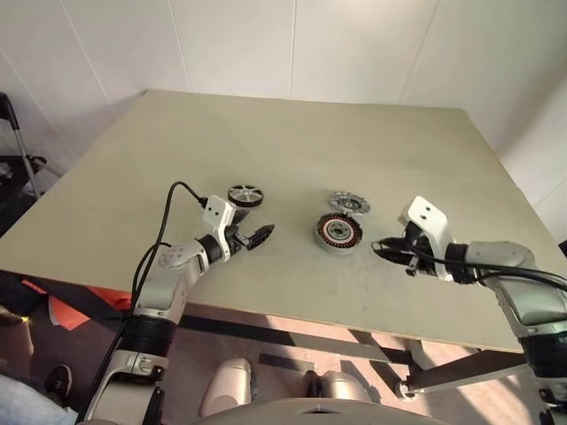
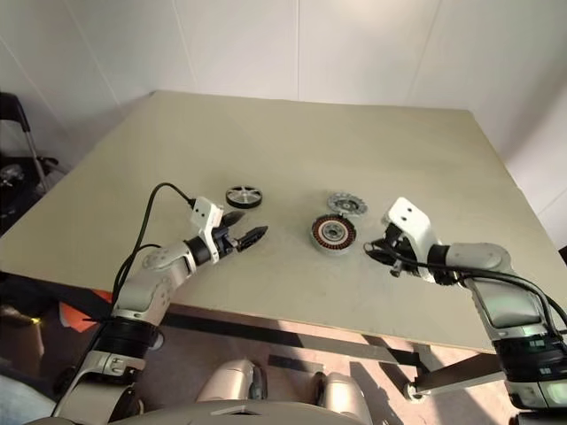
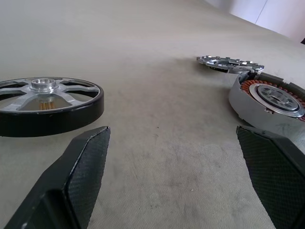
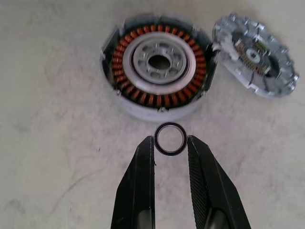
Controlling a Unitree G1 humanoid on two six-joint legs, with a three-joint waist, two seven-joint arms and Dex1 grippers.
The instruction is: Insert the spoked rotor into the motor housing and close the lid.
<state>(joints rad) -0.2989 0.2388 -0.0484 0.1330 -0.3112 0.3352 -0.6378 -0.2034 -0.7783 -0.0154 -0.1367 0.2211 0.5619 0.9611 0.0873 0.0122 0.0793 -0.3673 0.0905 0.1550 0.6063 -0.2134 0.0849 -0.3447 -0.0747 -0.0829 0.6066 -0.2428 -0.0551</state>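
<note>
Nearest my head camera are the two arms, reaching in over the counter's [image 1: 266, 292] front edge. My right tool [image 4: 170, 143] is pinched on a small dark ring [image 4: 170, 139], held by its sides between the fingertips; I judge it a washer or seal that goes with the motor, carried low toward the housing [image 4: 157, 67], which sits just ahead of the tips. From the head view I can hardly make the ring out at all, and whether it is rubber or metal I cannot tell.

My left tool [image 1: 252, 236] stands wide open and empty, hovering just over the counter. It points between the rotor [image 1: 245, 196] and the housing, with the rotor close beside its left finger, so I take it to be waiting its turn for the rotor.

The rotor lies flat and untouched, well left of the housing. Copper windings face up in the housing, with a silver hub in the middle, and the bore looks empty, so insertion is not yet done. The lid [image 4: 255, 55] lies just behind the housing, its near edge touching or resting on the rim; I cannot say which. In the left wrist view my own right finger cuts off part of the housing.
</note>
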